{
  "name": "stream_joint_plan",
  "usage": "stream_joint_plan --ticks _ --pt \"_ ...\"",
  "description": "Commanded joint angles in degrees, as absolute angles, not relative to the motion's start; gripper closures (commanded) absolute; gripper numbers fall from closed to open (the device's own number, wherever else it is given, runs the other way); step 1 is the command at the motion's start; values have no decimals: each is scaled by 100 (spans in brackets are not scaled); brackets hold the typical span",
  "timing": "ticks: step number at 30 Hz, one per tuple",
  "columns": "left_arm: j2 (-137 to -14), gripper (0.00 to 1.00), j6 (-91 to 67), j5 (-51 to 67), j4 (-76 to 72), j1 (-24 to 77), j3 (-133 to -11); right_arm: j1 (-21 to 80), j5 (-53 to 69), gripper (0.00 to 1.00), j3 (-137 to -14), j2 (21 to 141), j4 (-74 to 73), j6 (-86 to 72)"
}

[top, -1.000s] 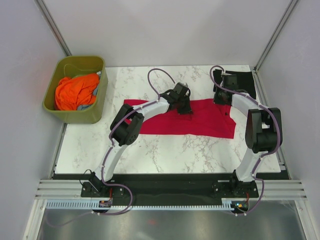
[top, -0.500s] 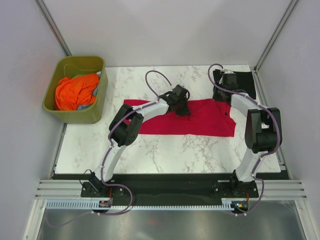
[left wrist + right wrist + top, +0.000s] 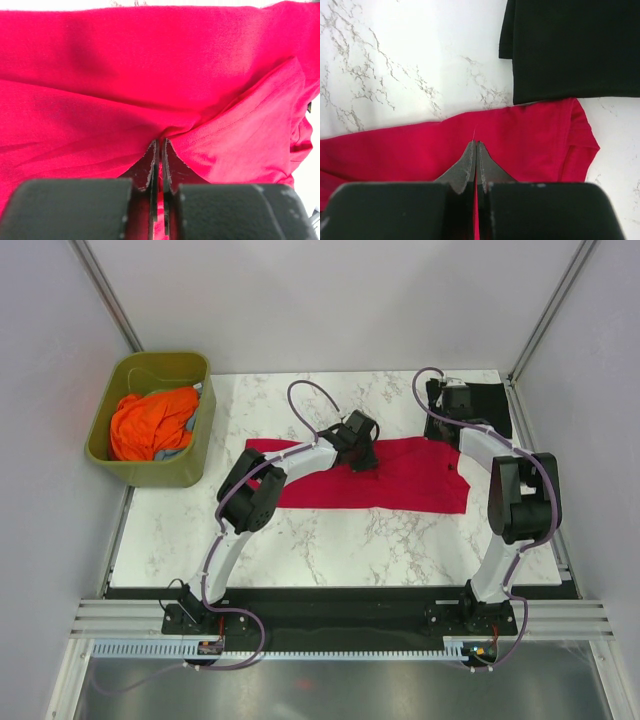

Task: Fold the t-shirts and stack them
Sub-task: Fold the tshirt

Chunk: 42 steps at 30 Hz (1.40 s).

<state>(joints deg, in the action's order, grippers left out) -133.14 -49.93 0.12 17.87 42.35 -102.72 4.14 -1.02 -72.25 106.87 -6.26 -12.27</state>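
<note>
A: Clenching the left hand (image 3: 161, 142) on a bunched pinch of the crimson red cloth t-shirt (image 3: 400, 485), mid-shirt, well in from the far edge. Clenching the right hand (image 3: 476, 145) on that edge nearer the sleeve, showing red between the fingers.

B: Seeing it. Lying spread across the middle of the white marble worktop (image 3: 330, 540), just beside the folded black cloth t-shirt (image 3: 495, 405) at the far right corner.

A: Reading this as the lengthwise fold. Suggesting lifting both hands level, barely clearing the worktop, then drawing toward the near hem at matched speed.

B: Agreeing. Watching that left pinch, possibly gathering two layers and risking a crease. Releasing only after lining up hem to hem.
</note>
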Motion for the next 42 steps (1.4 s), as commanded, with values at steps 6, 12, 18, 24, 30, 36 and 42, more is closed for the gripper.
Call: stream_joint_plan --ticks 6,12,18,24,30,36,42 --pt "-12885 73 -4957 -290 1942 4245 -10257 439 -404 84 -7672 10538 -1466 -1529" --pt "-11937 64 -4290 -659 2276 4236 -9994 431 -509 85 -7964 10354 -3470 -2555" --pt "-10936 63 -3903 -229 2347 4070 -8712 404 -518 89 -6849 9756 -3656 -3049" --pt "-10705 66 -3920 422 2347 3560 -7691 317 -1027 93 -6013 9861 -3191 -3252" --pt "-10371 66 -3911 378 2426 3007 -7260 70 -1626 95 -5494 9677 -3182 -3226" --pt "-10651 68 -3325 290 2478 2435 -7900 70 -1547 94 -5668 9169 -3348 -3173" --pt "-11732 76 -2979 18 3093 2101 -9008 62 -995 85 -6275 8552 -3577 -3015"
